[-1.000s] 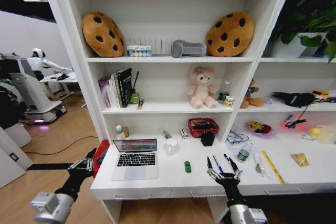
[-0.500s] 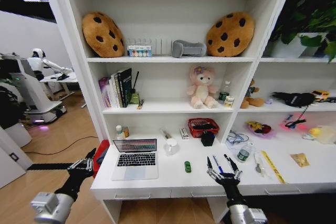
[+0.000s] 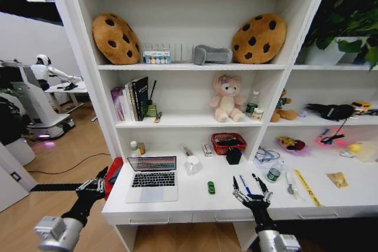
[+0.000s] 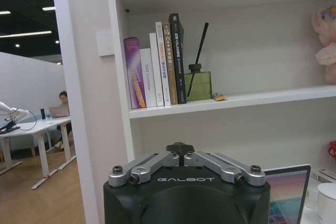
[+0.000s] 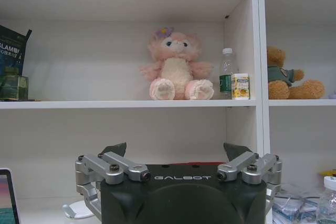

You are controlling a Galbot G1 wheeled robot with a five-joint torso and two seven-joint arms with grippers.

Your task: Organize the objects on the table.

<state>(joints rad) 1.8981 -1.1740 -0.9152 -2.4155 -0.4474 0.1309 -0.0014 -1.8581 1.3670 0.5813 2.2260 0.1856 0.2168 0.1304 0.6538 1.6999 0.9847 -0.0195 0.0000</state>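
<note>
Silver laptop [image 3: 152,179], lid open, colourful screen, white desk [image 3: 195,202]

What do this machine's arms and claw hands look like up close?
Both arms are black near the wrist with pale grey metal segments lower down. The left gripper and right gripper have black fingers driven by silver metal linkage bars fastened with dark bolts. Each sits on a rounded black housing marked GALBOT in white letters.

- Black, slim-fingered left gripper [image 3: 93,185] on black forearm, grey metal wrist block.
- Matching black right gripper [image 3: 250,190], grey cuff.
- Wrist housings black, white "GALBOT" lettering, silver linkage bars with dark screws.
</note>
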